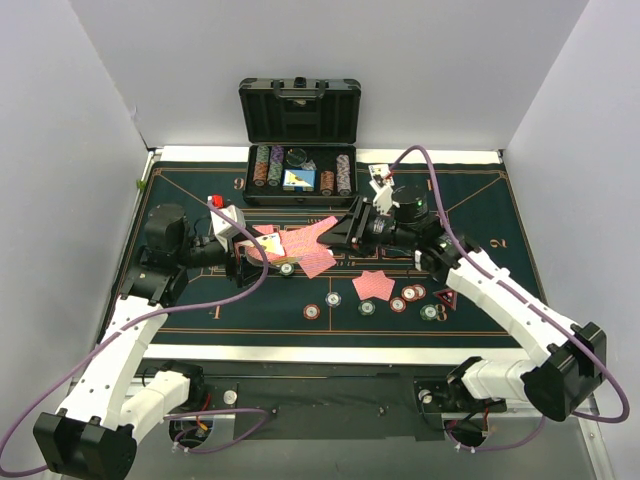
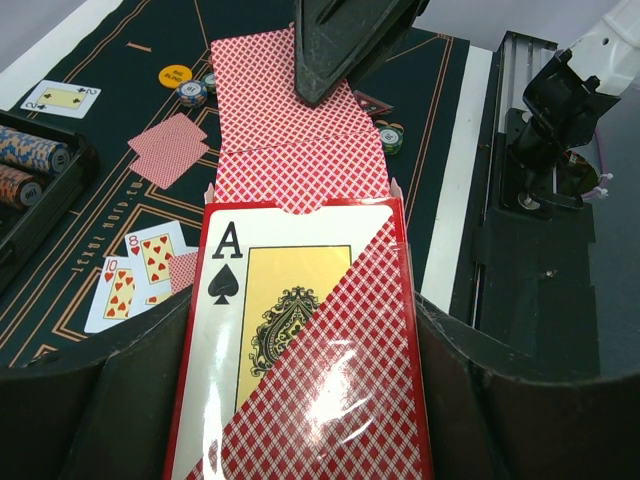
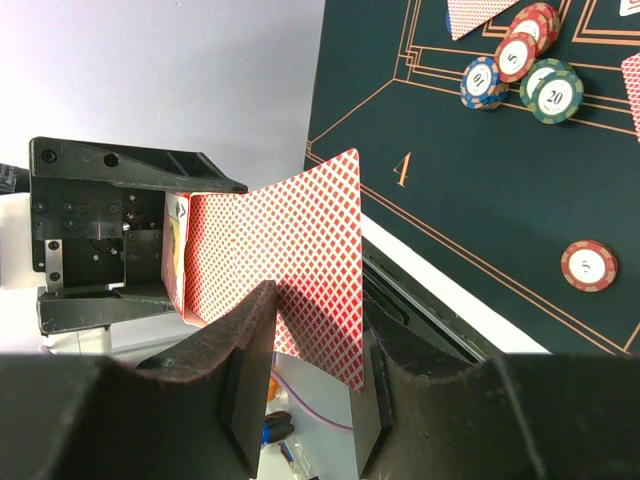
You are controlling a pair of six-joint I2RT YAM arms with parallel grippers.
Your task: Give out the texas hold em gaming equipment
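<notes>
A red-backed card (image 2: 298,135) sticks halfway out of the open card box (image 2: 300,300). Both are held in the air over the table (image 1: 250,322), left of its middle. The left gripper (image 2: 300,420) clamps the box by its sides, and the right gripper (image 2: 335,75) has its fingers pinched on the card's free end. Poker chips (image 1: 398,303) and two face-down cards (image 1: 374,285) lie toward the near edge, and a black case (image 1: 300,112) stands open at the far edge
</notes>
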